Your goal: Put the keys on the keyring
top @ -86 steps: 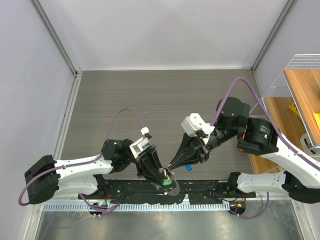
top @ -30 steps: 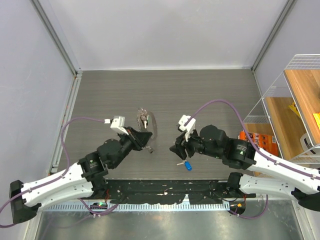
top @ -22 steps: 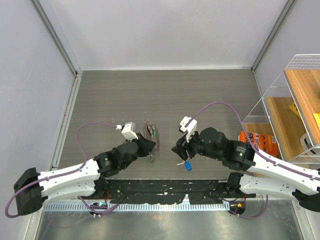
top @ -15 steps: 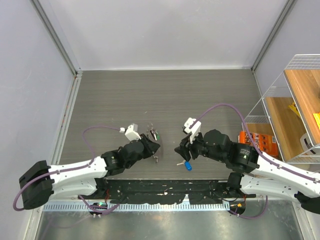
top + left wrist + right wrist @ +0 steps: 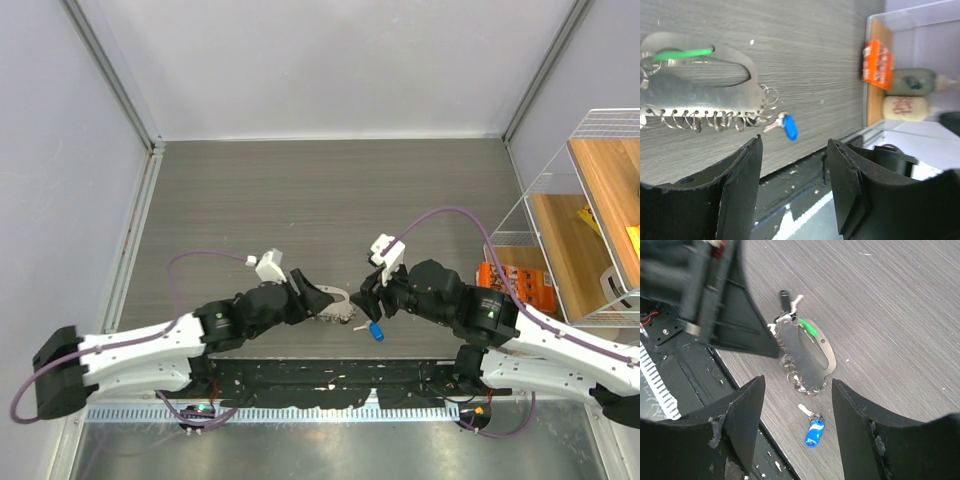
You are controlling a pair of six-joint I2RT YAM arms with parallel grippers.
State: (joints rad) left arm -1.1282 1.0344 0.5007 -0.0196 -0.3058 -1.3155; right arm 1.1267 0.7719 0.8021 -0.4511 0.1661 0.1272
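Both grippers are partly open and empty: the left gripper point(image 5: 795, 141) hangs beside the keyring point(image 5: 705, 97), and the right gripper point(image 5: 796, 384) hangs over its ringed edge. From above, the left fingers hide part of the keyring. It lies flat on the grey wood-grain table point(image 5: 330, 190), which has pale lilac walls point(image 5: 330, 70) around it. A wire shelf rack point(image 5: 590, 130), cut off by the frame, stands far right of the keyring. The keyring is a slotted metal plate edged with small split rings. A green key point(image 5: 682, 52) sits at one end, with a black key point(image 5: 785, 296) just beyond it. A blue key point(image 5: 789, 127) lies just off the other end; contact is unclear. Lettering on the orange packet point(image 5: 876, 65) and two bottles point(image 5: 907, 109) is unreadable.
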